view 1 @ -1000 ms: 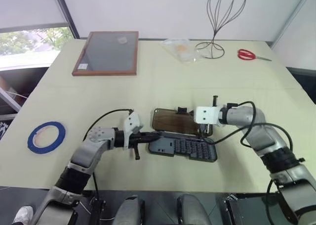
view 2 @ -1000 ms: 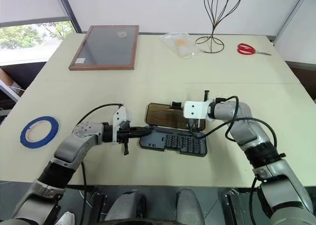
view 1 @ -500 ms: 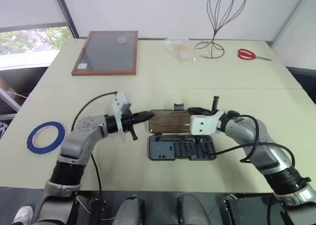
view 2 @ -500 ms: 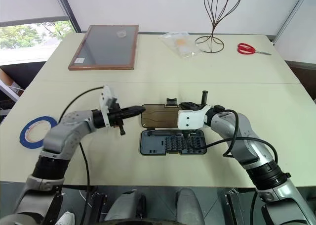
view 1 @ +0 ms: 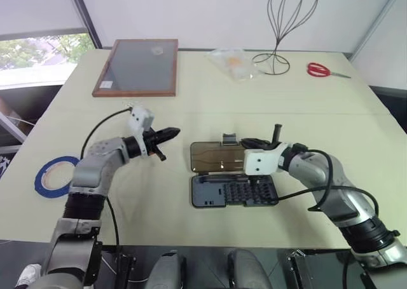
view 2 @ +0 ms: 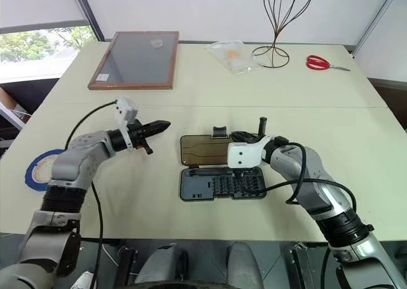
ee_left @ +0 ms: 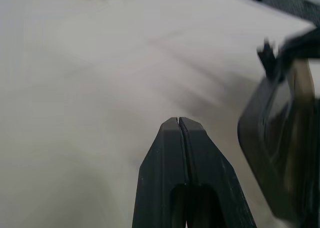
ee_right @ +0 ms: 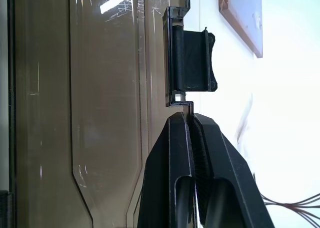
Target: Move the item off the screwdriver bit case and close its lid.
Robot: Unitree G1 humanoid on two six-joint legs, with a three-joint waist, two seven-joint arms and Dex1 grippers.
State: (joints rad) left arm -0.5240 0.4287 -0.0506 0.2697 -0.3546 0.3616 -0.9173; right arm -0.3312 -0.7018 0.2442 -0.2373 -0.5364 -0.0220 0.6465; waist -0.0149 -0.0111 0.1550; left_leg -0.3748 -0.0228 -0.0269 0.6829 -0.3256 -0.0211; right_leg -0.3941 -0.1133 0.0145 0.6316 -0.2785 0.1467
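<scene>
The blue tape ring (view 1: 57, 174), the item, lies flat on the table far left of the case. The screwdriver bit case lies open in front of me: its dark grey base (view 1: 235, 190) shows rows of bits, and its smoky brown lid (view 1: 216, 157) lies flat behind the base. My left gripper (view 1: 173, 133) is shut and empty, hovering left of the lid and pointing at it. My right gripper (ee_right: 189, 115) is shut with nothing held, its tips over the lid's far edge beside the black latch tab (ee_right: 192, 60).
A wooden-framed grey board (view 1: 137, 67) lies at the back left. A clear plastic bag (view 1: 233, 62), a wire stand (view 1: 280, 22) and red scissors (view 1: 321, 70) sit along the far edge. Bare table stretches between the tape and the case.
My left gripper has drawn away from the case's left end, going left and farther back. The case has turned square to me. My right gripper has shifted left along the lid to the latch.
</scene>
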